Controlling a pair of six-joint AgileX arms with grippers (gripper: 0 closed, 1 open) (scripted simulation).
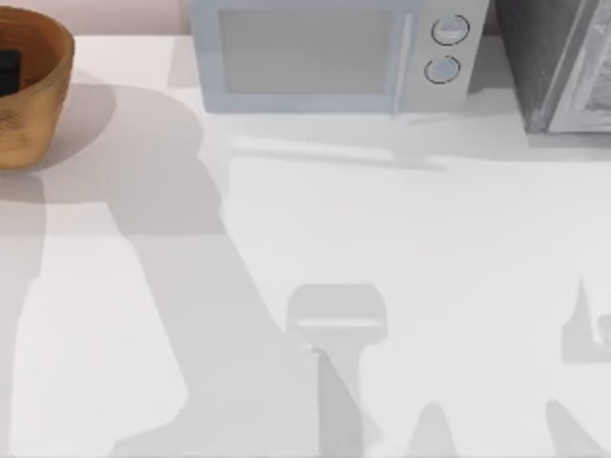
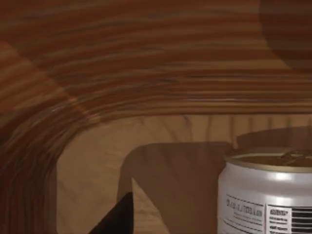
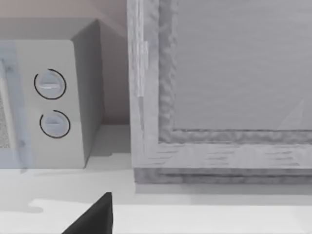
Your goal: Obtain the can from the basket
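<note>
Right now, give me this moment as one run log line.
phase: reaching | left gripper: inside basket, beside upright can, not gripping | right gripper: parked facing grey cabinet | can: in basket

Bright, even light over the white bench (image 1: 401, 248). Long soft-edged grey shadows slanting across it from the basket (image 1: 38, 105) at far left toward the near edge; smaller ones at near right. Faint bright streak below the microwave (image 1: 334, 52). Inside the basket: warm, dimmer, dark shadow on the floor beside the can (image 2: 265, 195), highlight on its silver wall.
</note>
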